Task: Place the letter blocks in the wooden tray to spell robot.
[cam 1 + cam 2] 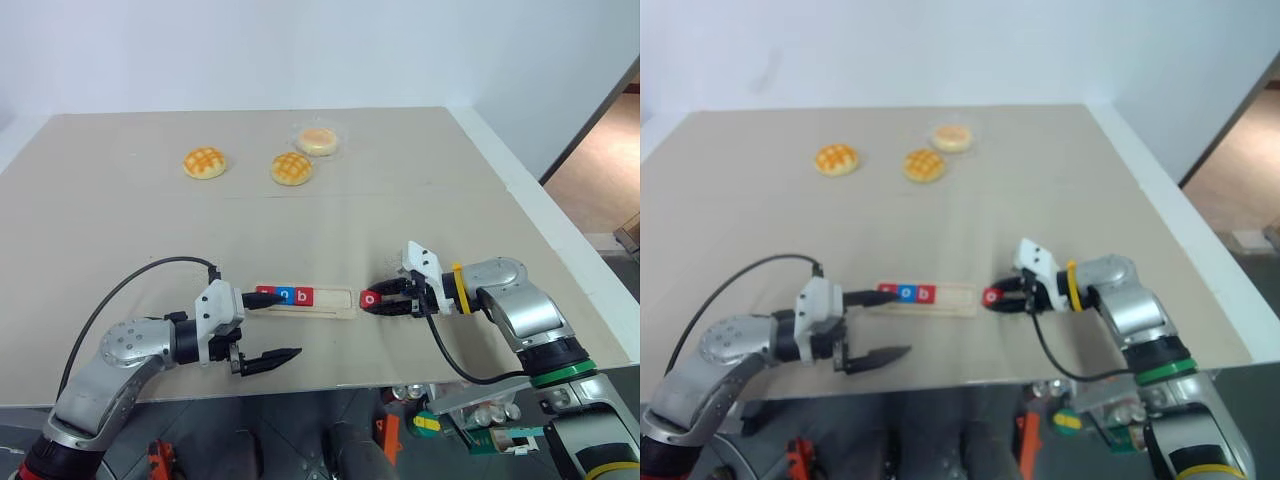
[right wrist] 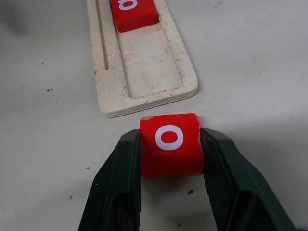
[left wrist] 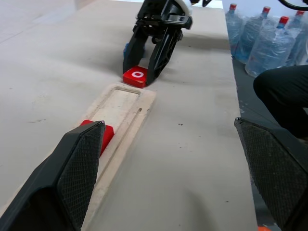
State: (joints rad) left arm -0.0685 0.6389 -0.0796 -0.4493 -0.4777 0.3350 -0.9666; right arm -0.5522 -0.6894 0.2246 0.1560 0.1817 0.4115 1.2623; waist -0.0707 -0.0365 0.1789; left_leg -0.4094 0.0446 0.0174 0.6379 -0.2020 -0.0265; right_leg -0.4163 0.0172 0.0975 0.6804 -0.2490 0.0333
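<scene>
Right wrist view shows the right gripper (image 2: 169,144) pinching a red o block (image 2: 169,143) between its two fingers, one on each side face, with the block resting on the table (image 2: 250,57) just short of the wooden tray (image 2: 144,94), at the lower middle of the frame. The tray's near end is empty, and a red block (image 2: 132,12) sits further along its groove at the top of the frame. In the left eye view, low and centre, the tray (image 1: 335,305) holds a red, a blue and a red block (image 1: 285,295) at its left end, leaving free space on the right.

The left gripper (image 1: 262,330) is spread wide, one finger lying along the tray's left end and the other off to the near side, holding nothing.

To do this step well, I would lift the block clear of the tray's lip, keep it level with the letter facing up, carry it along the groove's line, and lower it snug against the last red block before letting go. A tilted tile could catch on the rim.
</scene>
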